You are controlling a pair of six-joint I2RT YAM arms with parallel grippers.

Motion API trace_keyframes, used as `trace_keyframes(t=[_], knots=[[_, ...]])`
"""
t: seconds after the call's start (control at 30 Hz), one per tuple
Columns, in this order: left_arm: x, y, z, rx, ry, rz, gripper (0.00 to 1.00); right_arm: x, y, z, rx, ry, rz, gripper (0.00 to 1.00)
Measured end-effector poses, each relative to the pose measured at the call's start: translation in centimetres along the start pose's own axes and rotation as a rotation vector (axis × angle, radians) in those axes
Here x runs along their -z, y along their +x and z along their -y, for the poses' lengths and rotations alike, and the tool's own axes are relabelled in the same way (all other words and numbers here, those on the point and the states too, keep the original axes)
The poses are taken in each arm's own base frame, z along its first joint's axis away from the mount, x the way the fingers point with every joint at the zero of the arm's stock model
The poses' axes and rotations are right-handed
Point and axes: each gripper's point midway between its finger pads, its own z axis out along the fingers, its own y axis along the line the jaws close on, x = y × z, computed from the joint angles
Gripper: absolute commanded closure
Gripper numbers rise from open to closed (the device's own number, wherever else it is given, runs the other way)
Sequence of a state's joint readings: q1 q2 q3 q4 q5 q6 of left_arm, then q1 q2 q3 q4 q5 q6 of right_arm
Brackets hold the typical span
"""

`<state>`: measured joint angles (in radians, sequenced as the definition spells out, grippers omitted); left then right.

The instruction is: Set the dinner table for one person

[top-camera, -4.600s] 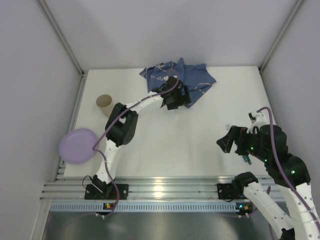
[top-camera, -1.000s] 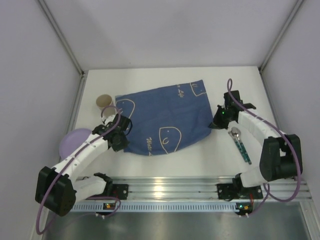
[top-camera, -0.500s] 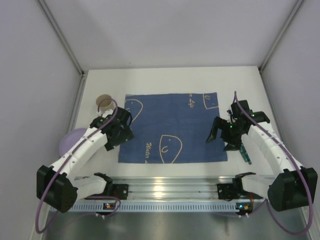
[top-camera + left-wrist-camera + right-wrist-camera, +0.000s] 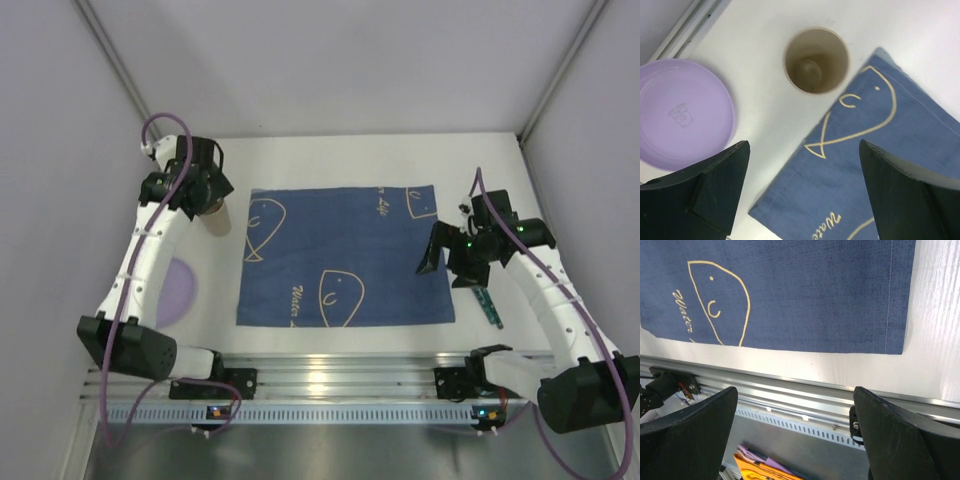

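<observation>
Well, the counter (image 4: 300, 160) is big, hard and flat. It is not for lifting; things get set on it. The soft blue mat (image 4: 340, 255) lies flat in its middle. The left pincer (image 4: 802, 147) hangs wide open over the tan cup (image 4: 816, 60), holding nothing. The cup looks light and may tip, so pinch one wall at the rim. The purple plate (image 4: 682, 112) nearby looks light too; grab its edge. The right pincer (image 4: 795, 390) is wide open and empty above the mat's near corner. The thin spoon (image 4: 487, 300) lies right of the mat.
</observation>
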<state>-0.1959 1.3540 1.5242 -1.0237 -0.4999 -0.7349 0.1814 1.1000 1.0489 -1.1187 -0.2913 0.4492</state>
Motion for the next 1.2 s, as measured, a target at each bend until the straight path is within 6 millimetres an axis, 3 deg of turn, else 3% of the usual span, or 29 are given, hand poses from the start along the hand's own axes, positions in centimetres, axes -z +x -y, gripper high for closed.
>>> trace_keyframes(t=[0.13, 0.33, 0.47, 0.57, 0.63, 0.7, 0.77, 0.87, 1.03, 1.2], knots=[[-5.0, -0.2, -1.7, -0.001, -0.091, -0.064, 0.07, -0.1, 0.1, 0.2, 0.007, 0.006, -0.011, 0.0], [-9.1, -1.6, -4.2, 0.06, -0.118, -0.087, 0.14, -0.7, 0.2, 0.4, 0.006, 0.02, -0.038, 0.0], [-11.5, -1.3, -4.0, 0.062, -0.107, -0.108, 0.29, -1.2, 0.2, 0.7, 0.002, 0.034, -0.062, 0.0], [-13.6, 0.4, -3.5, 0.046, -0.097, -0.151, 0.35, -1.6, 0.2, 0.9, 0.002, 0.045, -0.079, 0.0], [-14.7, 1.8, -3.4, 0.039, -0.093, -0.187, 0.48, -1.8, 0.2, 1.0, -0.001, 0.05, -0.089, 0.0], [-15.8, 3.2, -3.4, 0.031, -0.097, -0.222, 0.78, -2.0, 0.2, 1.0, -0.004, 0.054, -0.099, 0.0], [-16.7, 3.9, -3.4, 0.028, -0.103, -0.241, 0.97, -2.3, 0.1, 1.1, -0.005, 0.058, -0.11, 0.0], [-17.5, 3.7, -2.8, 0.026, -0.08, -0.234, 1.0, -2.5, 0.0, 1.0, -0.004, 0.059, -0.127, 0.0], [-17.9, 2.9, -1.1, 0.011, -0.024, -0.248, 1.0, -1.3, -3.8, -1.7, 0.034, 0.003, -0.061, 0.0], [-15.6, 0.6, 2.7, -0.036, 0.115, -0.244, 1.0, 1.8, -10.0, -9.4, 0.176, -0.118, 0.082, 0.0]])
